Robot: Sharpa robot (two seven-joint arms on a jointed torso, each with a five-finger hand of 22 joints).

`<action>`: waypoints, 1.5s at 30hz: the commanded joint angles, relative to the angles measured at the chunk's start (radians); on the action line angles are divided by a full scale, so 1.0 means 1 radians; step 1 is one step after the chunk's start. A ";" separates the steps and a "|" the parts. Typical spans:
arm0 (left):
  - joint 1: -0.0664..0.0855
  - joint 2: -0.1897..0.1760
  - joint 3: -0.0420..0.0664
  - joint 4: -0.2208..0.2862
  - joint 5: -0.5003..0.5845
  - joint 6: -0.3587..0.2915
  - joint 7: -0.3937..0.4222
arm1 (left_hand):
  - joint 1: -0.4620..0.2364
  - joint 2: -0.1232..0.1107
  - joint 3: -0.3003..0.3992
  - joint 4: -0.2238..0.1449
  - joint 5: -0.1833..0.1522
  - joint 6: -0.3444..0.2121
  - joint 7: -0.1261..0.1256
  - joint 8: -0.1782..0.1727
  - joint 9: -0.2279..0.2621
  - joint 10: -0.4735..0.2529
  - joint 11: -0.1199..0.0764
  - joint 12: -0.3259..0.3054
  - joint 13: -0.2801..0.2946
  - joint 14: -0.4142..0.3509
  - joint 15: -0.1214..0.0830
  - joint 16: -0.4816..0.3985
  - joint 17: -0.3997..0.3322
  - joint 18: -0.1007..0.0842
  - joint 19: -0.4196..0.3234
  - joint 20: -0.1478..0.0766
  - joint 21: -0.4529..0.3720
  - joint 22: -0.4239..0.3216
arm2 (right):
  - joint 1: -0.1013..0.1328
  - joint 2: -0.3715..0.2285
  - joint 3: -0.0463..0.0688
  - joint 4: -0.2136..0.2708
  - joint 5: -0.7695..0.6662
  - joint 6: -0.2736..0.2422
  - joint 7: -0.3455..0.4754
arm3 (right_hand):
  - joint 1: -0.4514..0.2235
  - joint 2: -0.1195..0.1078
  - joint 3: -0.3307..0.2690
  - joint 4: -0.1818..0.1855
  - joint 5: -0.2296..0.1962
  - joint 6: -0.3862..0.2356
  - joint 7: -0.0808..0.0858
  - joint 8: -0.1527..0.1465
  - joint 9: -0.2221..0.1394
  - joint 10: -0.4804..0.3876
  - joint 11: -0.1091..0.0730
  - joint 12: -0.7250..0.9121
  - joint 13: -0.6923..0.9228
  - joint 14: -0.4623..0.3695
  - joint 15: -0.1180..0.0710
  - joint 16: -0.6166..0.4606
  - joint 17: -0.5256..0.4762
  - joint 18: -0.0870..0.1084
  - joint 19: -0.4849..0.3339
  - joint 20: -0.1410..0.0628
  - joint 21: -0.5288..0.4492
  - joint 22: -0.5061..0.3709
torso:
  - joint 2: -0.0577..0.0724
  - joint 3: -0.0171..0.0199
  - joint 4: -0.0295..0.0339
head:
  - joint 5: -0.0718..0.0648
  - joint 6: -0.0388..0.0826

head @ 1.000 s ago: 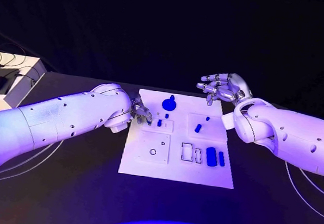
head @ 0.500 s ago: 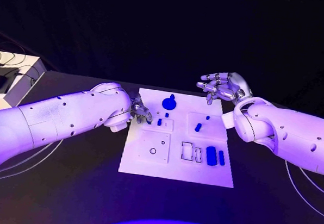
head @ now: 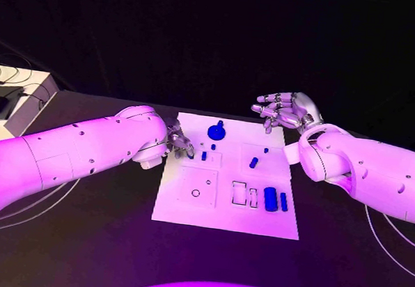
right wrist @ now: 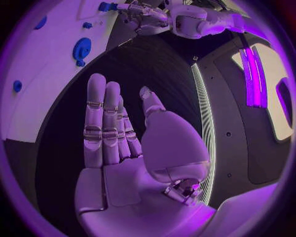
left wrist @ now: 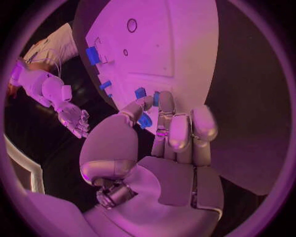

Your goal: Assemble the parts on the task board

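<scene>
Task board [head: 222, 212] left edge meets left robot hand [head: 179, 143] pinching blue part [left wrist: 145, 121].

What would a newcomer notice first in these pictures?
The white task board in the middle of the black table, dotted with small blue parts. The left hand pinches a blue part at the board's left edge, while the right hand hovers open beyond its far right corner.

No text, label, brand, number or sign can be read on any surface. The white task board [head: 222, 208] carries only outlined recesses and small blue parts [head: 271, 199], with no legible marking. The white arms and the black table [head: 75, 240] are likewise unmarked.
</scene>
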 commanded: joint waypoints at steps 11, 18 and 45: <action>-0.001 0.015 -0.003 -0.015 -0.006 0.030 0.007 | 0.037 0.041 0.040 -0.034 0.003 0.056 -0.054 0.006 0.290 0.018 -0.015 -0.003 0.001 0.000 -0.005 0.003 0.001 -0.019 0.003 -0.005 0.004 -0.001 | 0.000 -0.001 0.001 0.003 0.000 0.011 0.006 | -0.005 0.007 -0.001 -0.003 0.005 0.000 0.008 -0.005 0.000 -0.002 -0.006 -0.001 -0.001 -0.005 0.000 0.005 0.001 0.010 -0.008 0.000 0.006 0.001 | 0.001 0.0001 -0.0009 | -0.004 -0.001; -0.001 0.023 -0.007 -0.023 -0.009 0.039 0.008 | 0.038 0.041 0.040 -0.034 0.003 0.056 -0.054 0.006 0.290 0.017 -0.015 -0.003 0.001 0.000 -0.005 0.002 0.000 -0.019 0.003 -0.005 0.004 -0.001 | 0.000 -0.002 0.001 0.004 0.000 0.011 0.006 | -0.005 0.007 -0.001 -0.003 0.005 0.000 0.008 -0.005 0.000 -0.002 -0.006 -0.001 -0.001 -0.005 0.000 0.005 0.001 0.010 -0.008 0.000 0.006 0.001 | 0.001 0.0006 -0.0009 | -0.006 -0.004; 0.000 0.023 -0.009 -0.011 -0.020 0.089 -0.001 | 0.035 0.032 0.066 -0.039 0.008 0.057 -0.055 0.012 0.293 0.020 -0.016 0.002 -0.005 0.001 -0.006 0.006 0.007 -0.023 0.003 -0.007 0.010 0.001 | 0.000 -0.004 0.001 0.005 0.000 0.011 0.006 | -0.006 0.008 -0.002 -0.002 0.005 0.001 0.008 -0.005 0.000 -0.001 -0.006 -0.002 -0.002 -0.004 0.000 0.005 0.001 0.010 -0.008 0.000 0.005 0.000 | 0.000 -0.0008 0.0002 | -0.006 -0.007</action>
